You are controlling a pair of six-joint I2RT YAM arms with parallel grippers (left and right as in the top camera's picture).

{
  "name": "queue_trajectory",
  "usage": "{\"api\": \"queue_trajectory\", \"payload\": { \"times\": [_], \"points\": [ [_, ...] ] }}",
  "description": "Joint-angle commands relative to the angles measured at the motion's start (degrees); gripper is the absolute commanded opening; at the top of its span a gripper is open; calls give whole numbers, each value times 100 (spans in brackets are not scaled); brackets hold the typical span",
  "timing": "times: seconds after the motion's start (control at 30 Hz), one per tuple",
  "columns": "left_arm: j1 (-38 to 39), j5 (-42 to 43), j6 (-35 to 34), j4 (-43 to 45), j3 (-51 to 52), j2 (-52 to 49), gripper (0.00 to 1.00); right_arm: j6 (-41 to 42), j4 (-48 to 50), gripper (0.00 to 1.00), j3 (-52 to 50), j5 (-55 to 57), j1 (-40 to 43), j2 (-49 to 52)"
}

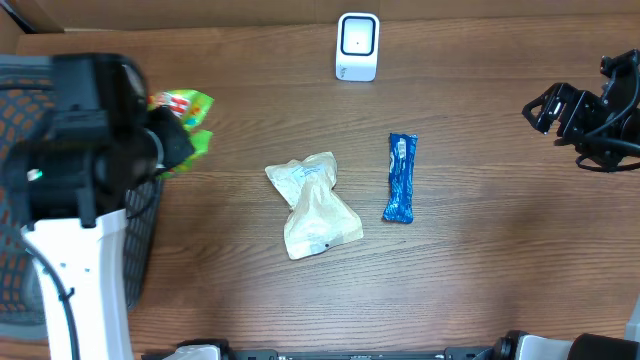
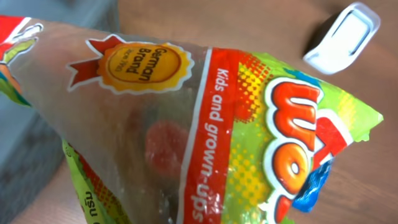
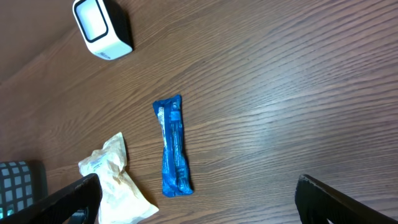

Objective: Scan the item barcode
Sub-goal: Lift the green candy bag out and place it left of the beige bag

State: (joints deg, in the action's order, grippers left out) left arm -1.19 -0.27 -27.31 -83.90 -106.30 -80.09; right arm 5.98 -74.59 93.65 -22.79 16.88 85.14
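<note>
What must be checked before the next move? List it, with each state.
1. Left gripper shut on bag: ok.
2. Barcode in sight: cannot tell; only the bag's printed front shows.
3. Bag at scanner: not ok; it hangs far to the left of it.
4. Way to scanner: ok; pouch and blue packet lie nearer the front edge.
5. Right gripper out of the way: ok; open, at the right edge.

overhead: straight down, far | left wrist: close on candy bag (image 2: 186, 124) | right wrist: oblique | shared: scanner (image 1: 357, 45)
</note>
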Motion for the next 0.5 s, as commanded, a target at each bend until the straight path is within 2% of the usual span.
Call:
{"api": "queue_trajectory", "payload": {
  "times": [0.0,0.17,0.37,0.47],
  "points": [
    [575,-1056,-1239,-195,415,-249,4,4,0,100,44,-90,7,13],
    [839,-1237,-2072,15,1250,-540,4,4,-13,100,44,-90,4,13],
    [1064,-1145,-3508,527,2599,-1130,4,4,-13,100,44,-90,4,13],
    [1104,-839,-3744,691,2931,-1377,4,4,-11,100,44,-90,7,13]
  ]
}}
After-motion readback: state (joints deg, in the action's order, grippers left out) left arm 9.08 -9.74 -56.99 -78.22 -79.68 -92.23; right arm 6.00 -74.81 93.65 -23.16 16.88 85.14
